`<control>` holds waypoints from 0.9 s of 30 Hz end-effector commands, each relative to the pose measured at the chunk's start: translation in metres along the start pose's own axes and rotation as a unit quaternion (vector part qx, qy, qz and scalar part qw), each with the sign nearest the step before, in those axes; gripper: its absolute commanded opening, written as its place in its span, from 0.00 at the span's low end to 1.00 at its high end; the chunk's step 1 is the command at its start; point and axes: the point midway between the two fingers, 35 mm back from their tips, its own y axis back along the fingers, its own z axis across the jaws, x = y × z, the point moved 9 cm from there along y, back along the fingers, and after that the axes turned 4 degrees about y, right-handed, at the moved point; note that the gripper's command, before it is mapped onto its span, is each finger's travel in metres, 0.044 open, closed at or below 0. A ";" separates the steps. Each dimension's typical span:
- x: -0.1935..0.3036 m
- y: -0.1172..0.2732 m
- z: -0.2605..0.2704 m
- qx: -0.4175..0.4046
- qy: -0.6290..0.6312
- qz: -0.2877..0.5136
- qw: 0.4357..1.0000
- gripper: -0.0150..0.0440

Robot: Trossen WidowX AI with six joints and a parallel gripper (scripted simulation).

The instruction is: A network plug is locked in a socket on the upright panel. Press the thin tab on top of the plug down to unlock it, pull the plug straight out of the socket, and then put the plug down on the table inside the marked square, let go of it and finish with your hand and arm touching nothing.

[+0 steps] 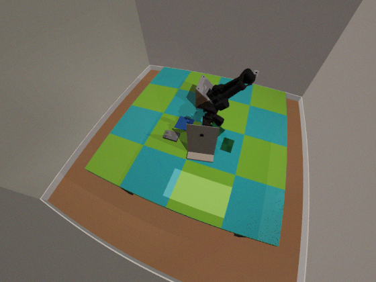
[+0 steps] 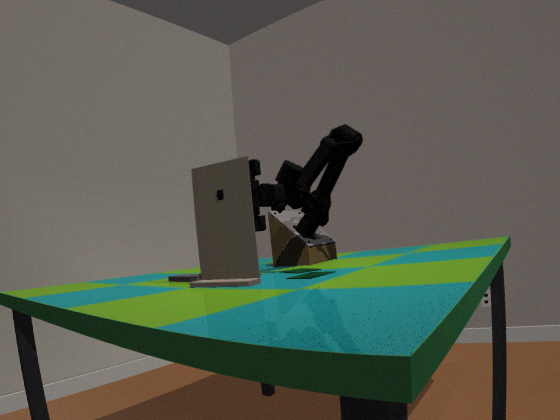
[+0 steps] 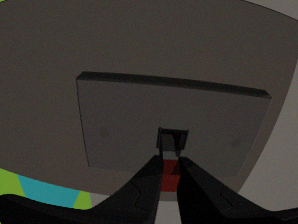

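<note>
The upright panel shows its back in the top and exterior views and hides the plug and fingertips there. In the wrist view, a raised plate on its front carries the dark socket. My gripper is shut on the red plug. The plug's grey front end lies at the socket mouth; how far it sits inside, and how its tab stands, I cannot tell. A blue square patch and a dark green one lie on the table; which is the marked square is unclear.
A small grey block lies beside the panel. The arm reaches from its slanted base to the panel's front. The panel's pale foot rests on the checkered table.
</note>
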 end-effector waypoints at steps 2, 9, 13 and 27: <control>0.001 0.003 0.000 -0.001 -0.001 -0.001 1.000 0.25; 0.002 0.007 0.001 -0.001 -0.001 -0.001 1.000 0.25; 0.003 0.010 0.001 -0.001 -0.001 -0.001 1.000 0.25; 0.006 0.018 0.001 -0.001 -0.001 -0.001 1.000 0.25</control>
